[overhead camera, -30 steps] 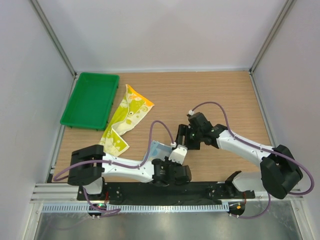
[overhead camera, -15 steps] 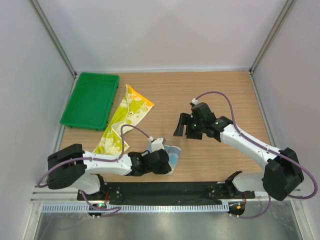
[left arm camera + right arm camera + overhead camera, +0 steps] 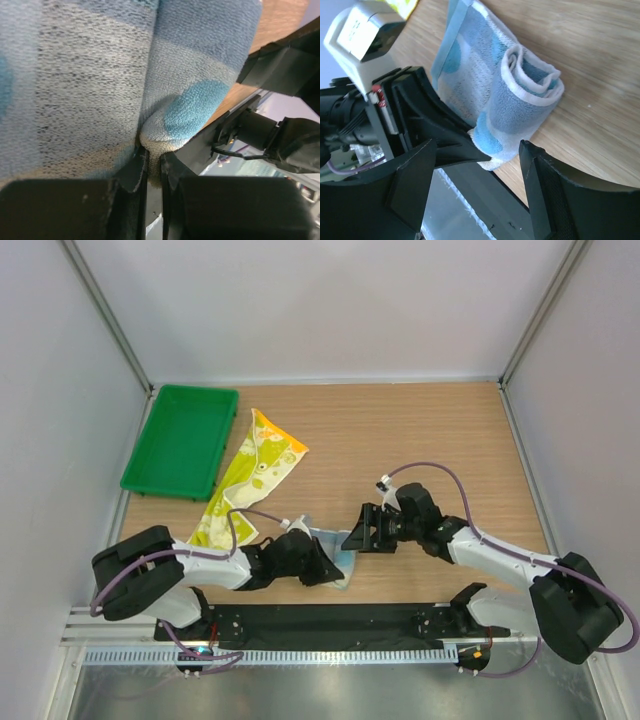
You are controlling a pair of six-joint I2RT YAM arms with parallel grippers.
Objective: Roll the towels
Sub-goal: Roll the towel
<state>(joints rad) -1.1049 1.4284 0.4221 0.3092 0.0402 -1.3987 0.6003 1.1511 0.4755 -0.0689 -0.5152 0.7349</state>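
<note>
Only the right wrist view is showing the blue towel (image 3: pixel 520 95) rolled — left gripper (image 3: pixel 153 162) pinching its edge, right gripper (image 3: pixel 476 145) hovering low, jaws apart.

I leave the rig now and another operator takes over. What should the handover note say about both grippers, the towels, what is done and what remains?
Left gripper: jaws shut on an edge of the blue towel, at the near side of the table.
Right gripper: jaws open above and short of the roll, holding nothing.
Blue towel: partly rolled; a flat part is not rolled up yet.
Yellow towel: lies unrolled beside the tray, no gripper on it.
Done: the blue roll is started.
Left: finish the blue roll, then roll the yellow one.
</note>
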